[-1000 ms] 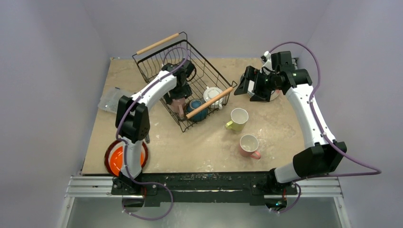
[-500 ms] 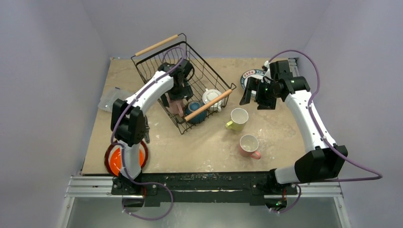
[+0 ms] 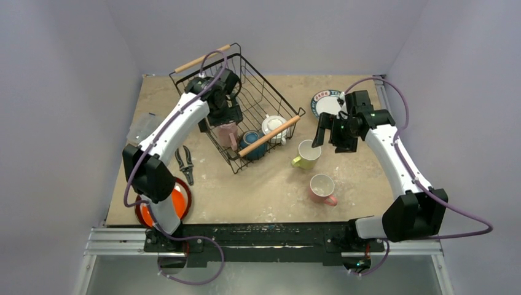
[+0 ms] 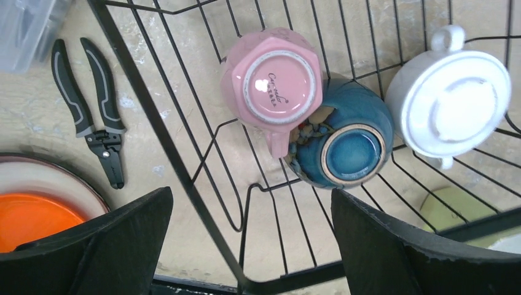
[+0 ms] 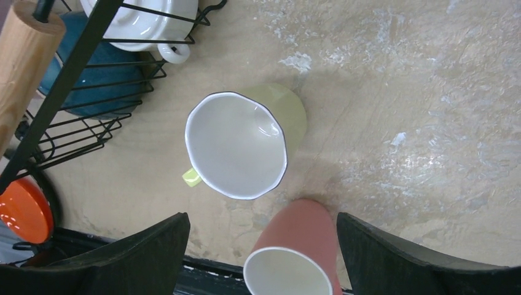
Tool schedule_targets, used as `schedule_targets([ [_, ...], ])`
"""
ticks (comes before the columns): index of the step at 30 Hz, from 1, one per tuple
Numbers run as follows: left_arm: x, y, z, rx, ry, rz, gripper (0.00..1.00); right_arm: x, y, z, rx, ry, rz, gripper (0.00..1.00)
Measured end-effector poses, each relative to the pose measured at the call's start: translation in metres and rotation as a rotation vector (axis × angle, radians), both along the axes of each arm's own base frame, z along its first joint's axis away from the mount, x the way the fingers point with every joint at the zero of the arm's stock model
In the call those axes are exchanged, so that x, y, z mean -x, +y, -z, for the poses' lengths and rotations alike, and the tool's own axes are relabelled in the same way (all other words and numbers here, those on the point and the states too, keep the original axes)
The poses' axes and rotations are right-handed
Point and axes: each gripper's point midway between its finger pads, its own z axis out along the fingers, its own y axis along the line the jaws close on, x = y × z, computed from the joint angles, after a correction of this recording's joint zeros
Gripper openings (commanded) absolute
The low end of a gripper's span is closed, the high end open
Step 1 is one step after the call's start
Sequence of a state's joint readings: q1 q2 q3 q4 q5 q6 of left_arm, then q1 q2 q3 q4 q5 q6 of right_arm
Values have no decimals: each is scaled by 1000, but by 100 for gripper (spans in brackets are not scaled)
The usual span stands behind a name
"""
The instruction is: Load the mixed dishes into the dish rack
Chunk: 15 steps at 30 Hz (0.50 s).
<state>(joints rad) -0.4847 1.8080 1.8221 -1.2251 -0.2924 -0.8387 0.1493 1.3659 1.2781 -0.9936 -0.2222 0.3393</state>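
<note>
The black wire dish rack (image 3: 263,86) holds an upturned pink mug (image 3: 228,133), an upturned teal bowl (image 3: 252,141) and a white two-handled cup (image 3: 274,125). My left gripper (image 3: 225,117) hangs open and empty above them; its wrist view shows the pink mug (image 4: 279,86), the bowl (image 4: 345,144) and the cup (image 4: 451,101). My right gripper (image 3: 326,131) is open and empty just above and right of the yellow-green mug (image 3: 308,153), which also shows in the right wrist view (image 5: 236,144). A second pink mug (image 3: 322,187) stands upright nearer me. A teal-rimmed plate (image 3: 327,102) lies far right. An orange plate (image 3: 175,203) lies near left.
Black pliers (image 3: 184,163) lie left of the rack, with a clear plastic piece (image 3: 144,126) beyond them. The rack's near wooden handle (image 3: 272,133) crosses above the bowl and cup. The left arm's elbow hangs over the orange plate.
My left gripper has drawn back from the pink mug in the rack. My right gripper has moved from the teal-rimmed plate toward the yellow-green mug, uncovering the plate. The pliers now show.
</note>
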Motion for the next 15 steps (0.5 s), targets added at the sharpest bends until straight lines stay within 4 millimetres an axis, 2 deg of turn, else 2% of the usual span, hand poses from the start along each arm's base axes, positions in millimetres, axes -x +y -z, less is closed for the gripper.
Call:
schedule_targets([
  [5, 10, 0, -34, 46, -65, 62, 98, -1, -1, 15, 16, 6, 7, 75],
  [10, 28, -15, -67, 188, -121, 147, 98, 0, 5, 31, 47, 14, 3, 65],
  [12, 44, -24, -77, 274, -132, 187, 98, 0, 12, 38, 68, 18, -6, 61],
  [15, 75, -31, -81, 379, -110, 238, 98, -2, 24, 51, 104, 21, -23, 54],
])
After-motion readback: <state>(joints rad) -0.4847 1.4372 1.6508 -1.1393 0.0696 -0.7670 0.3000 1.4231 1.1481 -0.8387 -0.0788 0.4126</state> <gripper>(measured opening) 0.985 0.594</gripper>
